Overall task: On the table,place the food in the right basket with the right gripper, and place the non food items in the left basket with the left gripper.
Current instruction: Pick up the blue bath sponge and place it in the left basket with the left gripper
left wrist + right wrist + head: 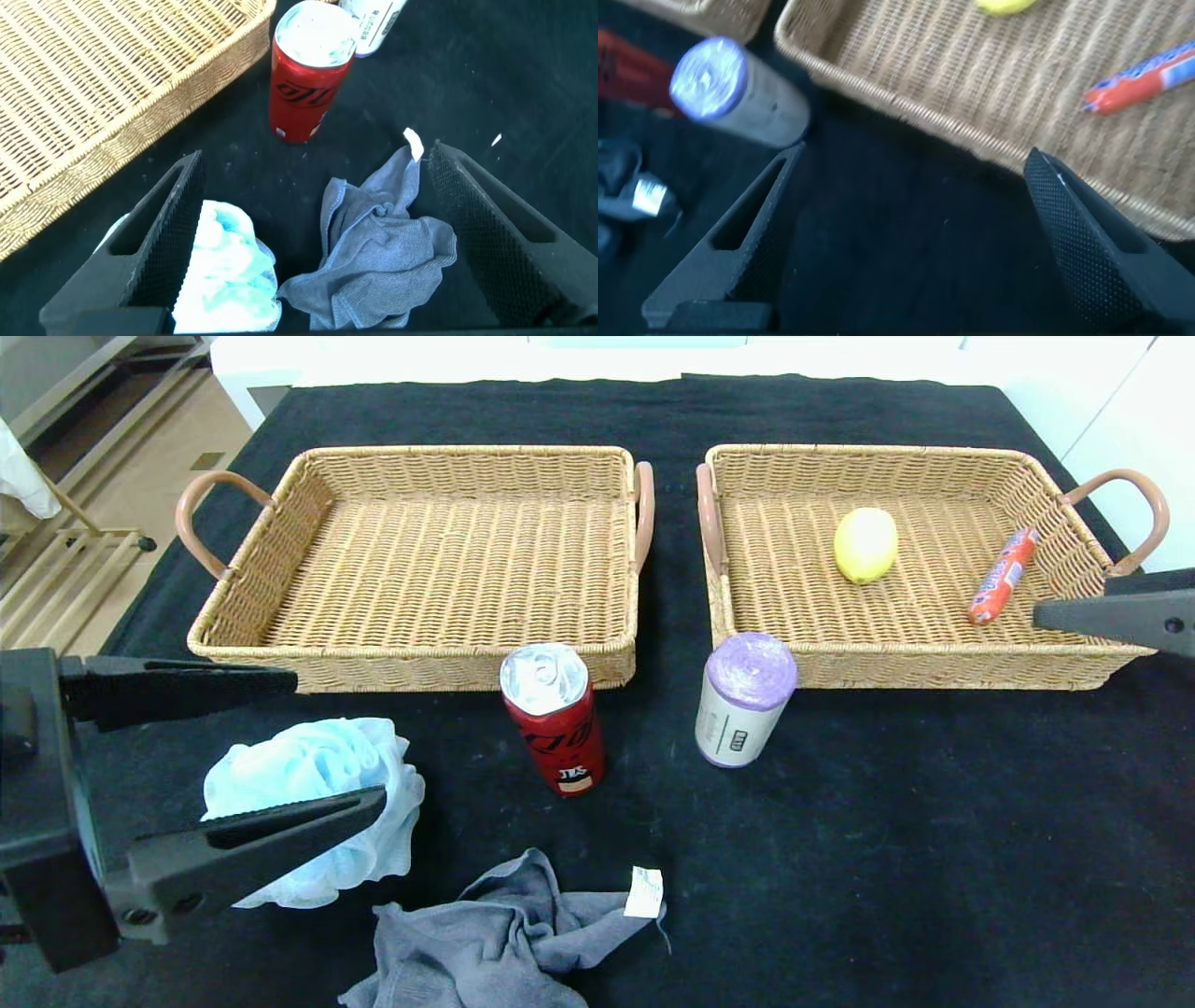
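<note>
The left gripper [280, 747] hangs with its jaws spread wide and nothing between them, just above the fluffy light-blue bath sponge [313, 803], which lies on the black table [887, 859] in front of the left basket [420, 555]. In the left wrist view the sponge [224, 271] and the grey cloth [378, 247] both lie between the two fingers [163, 233], untouched. The grey cloth [495, 938], with its small white tag [644, 892], is crumpled on the table nearer the robot than the left basket, just beside the sponge. The red soda can [553, 717] stands upright right in front of the left basket's near right corner, and the purple roll [744, 698] with the white label stands in front of the right basket [910, 555], close against its near left corner. The right gripper [906, 233] is open and empty, over the right basket's near right corner. Inside the right basket lie the yellow lemon [865, 545] and the orange-red sausage [1003, 575]; the left basket holds nothing.
</note>
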Available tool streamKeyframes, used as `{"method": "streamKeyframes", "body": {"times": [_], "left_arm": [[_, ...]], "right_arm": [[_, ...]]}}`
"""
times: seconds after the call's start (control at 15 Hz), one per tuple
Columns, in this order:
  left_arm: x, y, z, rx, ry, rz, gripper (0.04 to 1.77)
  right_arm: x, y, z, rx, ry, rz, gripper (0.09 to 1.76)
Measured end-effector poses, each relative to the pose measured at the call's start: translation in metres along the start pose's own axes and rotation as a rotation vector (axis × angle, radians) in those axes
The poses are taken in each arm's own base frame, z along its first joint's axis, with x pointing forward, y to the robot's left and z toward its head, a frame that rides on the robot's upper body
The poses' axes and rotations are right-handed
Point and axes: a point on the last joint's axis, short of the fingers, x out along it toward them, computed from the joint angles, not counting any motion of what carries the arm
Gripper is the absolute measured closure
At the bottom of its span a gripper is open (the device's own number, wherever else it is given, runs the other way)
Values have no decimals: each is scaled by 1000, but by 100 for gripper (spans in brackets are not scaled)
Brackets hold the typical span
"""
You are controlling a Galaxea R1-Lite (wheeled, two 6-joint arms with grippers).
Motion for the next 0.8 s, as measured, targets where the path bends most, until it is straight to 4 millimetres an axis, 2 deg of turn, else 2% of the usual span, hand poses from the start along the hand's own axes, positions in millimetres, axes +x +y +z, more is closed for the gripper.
{"method": "streamKeyframes", "body": {"times": [0.27, 0.8], "left_arm": [[1, 0, -1, -1, 6, -3, 9], [1, 0, -1, -2, 9, -5, 9]], "right_arm": [[-10, 11, -19, -51, 25, 27, 16], [-15, 17, -36, -42, 59, 39, 15]]}}
